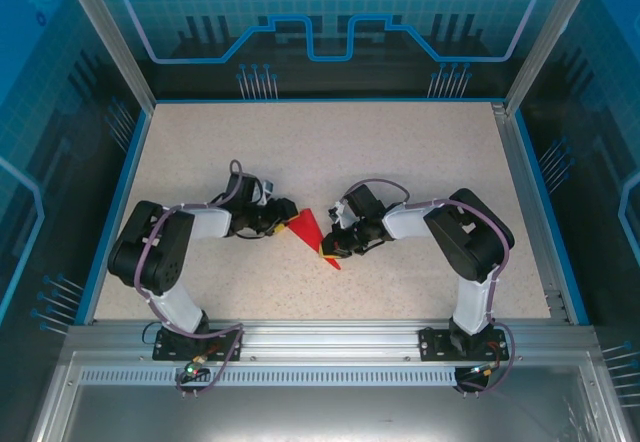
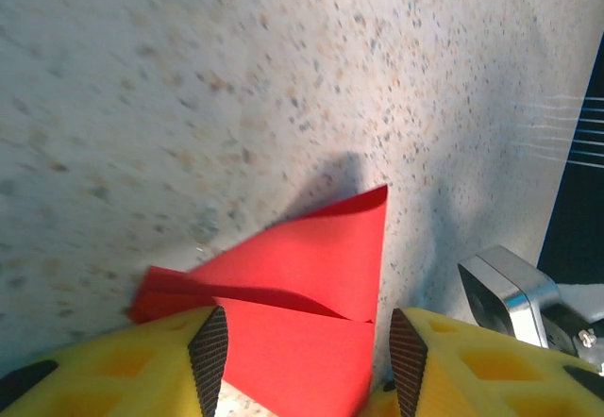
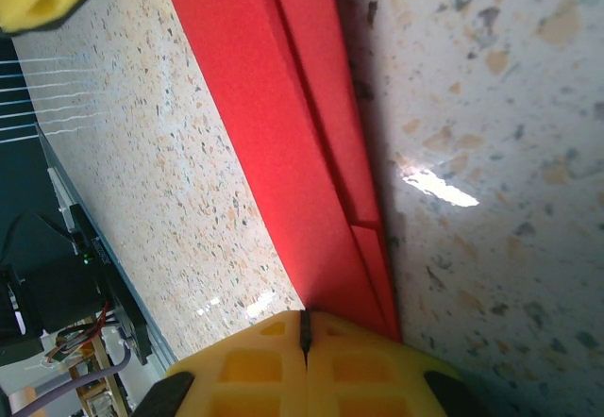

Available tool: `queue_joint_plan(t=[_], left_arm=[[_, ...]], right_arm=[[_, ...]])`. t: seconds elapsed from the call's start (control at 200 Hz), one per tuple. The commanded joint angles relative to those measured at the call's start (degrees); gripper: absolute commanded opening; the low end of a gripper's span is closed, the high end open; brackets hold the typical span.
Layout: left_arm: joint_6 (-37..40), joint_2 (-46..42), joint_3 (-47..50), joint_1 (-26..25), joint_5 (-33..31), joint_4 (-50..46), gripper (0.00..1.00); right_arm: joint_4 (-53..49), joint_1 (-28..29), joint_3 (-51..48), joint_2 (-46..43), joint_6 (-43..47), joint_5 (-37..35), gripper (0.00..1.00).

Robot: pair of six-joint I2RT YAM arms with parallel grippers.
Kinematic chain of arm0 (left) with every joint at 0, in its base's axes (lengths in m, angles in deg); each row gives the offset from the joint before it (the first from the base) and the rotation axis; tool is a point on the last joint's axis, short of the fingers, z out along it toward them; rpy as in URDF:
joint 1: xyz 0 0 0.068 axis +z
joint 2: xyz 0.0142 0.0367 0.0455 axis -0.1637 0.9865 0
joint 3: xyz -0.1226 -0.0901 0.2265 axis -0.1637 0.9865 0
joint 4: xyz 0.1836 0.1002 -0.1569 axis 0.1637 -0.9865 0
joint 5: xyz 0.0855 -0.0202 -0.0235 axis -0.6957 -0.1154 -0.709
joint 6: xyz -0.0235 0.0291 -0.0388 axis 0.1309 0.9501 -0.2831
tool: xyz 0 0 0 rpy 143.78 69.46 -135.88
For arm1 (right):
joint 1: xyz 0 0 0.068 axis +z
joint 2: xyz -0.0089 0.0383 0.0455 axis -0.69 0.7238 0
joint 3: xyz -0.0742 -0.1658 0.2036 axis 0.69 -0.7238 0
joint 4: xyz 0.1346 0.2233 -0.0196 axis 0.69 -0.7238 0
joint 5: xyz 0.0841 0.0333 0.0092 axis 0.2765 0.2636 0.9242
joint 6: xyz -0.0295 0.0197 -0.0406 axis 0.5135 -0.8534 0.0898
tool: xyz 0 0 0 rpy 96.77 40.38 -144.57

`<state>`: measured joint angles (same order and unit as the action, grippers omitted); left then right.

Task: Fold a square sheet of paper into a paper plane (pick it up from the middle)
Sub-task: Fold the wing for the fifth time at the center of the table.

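Thin, creased bright red paper sheet (image 1: 308, 230) lies flat mid-way across the speckled beige worktop (image 1: 420, 152), between the arms. Left gripper (image 2: 307, 360) fingers are spread open, straddling it. Right gripper (image 3: 304, 327) fingers are closed, apparently pinching its side edge. Likely light, floppy and easily torn, so best gripped on the folded layers.

The high camera looks steeply down from the near edge over the whole table (image 1: 400, 152). Each wrist camera sits low and very close, skimming the tabletop from opposite sides. All three views share one spot: the red paper (image 1: 308, 230) mid-table.
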<state>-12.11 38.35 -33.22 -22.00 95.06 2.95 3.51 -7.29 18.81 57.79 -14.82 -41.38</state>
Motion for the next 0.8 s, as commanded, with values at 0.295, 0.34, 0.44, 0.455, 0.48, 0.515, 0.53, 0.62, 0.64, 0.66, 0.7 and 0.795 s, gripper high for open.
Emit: queue_joint_plan(t=[0.295, 0.34, 0.44, 0.455, 0.48, 0.515, 0.53, 0.62, 0.64, 0.66, 0.7, 0.795], left_arm=[[3.6, -10.2, -0.7, 4.0, -3.1, -9.8, 0.53], [2.7, -11.6, -0.2, 3.8, -2.4, -9.3, 0.52], [0.8, -13.7, 1.1, 1.9, -0.5, -7.1, 0.5], [0.6, -13.7, 1.1, 1.4, -0.4, -6.9, 0.5], [0.5, -13.9, 1.1, 0.4, -0.2, -6.7, 0.49], [0.5, -13.7, 1.1, -1.1, 0.3, -6.2, 0.49], [0.4, -13.6, 1.1, -1.8, 0.5, -5.8, 0.49], [0.1, -11.6, 0.5, -5.6, 1.2, -3.6, 0.49], [0.1, -11.0, 0.2, -6.4, 1.2, -3.0, 0.49], [0.0, -10.3, 0.1, -6.9, 1.1, -2.6, 0.49], [-0.1, -8.7, -0.5, -7.9, 1.2, -1.4, 0.49], [-0.8, -4.7, -1.3, -8.5, 1.3, 1.3, 0.49]], right_arm=[[-10.0, 0.1, -1.1, 3.4, 0.3, -3.6, 0.0], [-9.9, 0.2, -1.0, 3.4, 0.3, -3.6, 0.0], [-10.1, 0.2, -1.0, 3.5, 0.2, -3.9, 0.0], [-10.1, 0.2, -1.0, 3.5, 0.2, -4.0, 0.0], [-10.1, 0.2, -1.0, 3.5, 0.3, -4.0, 0.0], [-10.0, 0.3, -1.0, 3.6, 0.2, -4.0, 0.0], [-10.0, 0.2, -1.0, 3.6, 0.2, -4.0, 0.0], [-9.9, 0.3, -1.1, 3.6, 0.1, -4.0, 0.0], [-9.9, 0.4, -1.1, 3.6, 0.2, -4.0, 0.0], [-9.9, 0.3, -1.2, 3.6, 0.2, -4.1, 0.0], [-9.9, 0.3, -1.3, 3.6, 0.2, -4.1, 0.0], [-10.2, 0.3, -1.4, 3.6, 0.3, -4.0, 0.0]])
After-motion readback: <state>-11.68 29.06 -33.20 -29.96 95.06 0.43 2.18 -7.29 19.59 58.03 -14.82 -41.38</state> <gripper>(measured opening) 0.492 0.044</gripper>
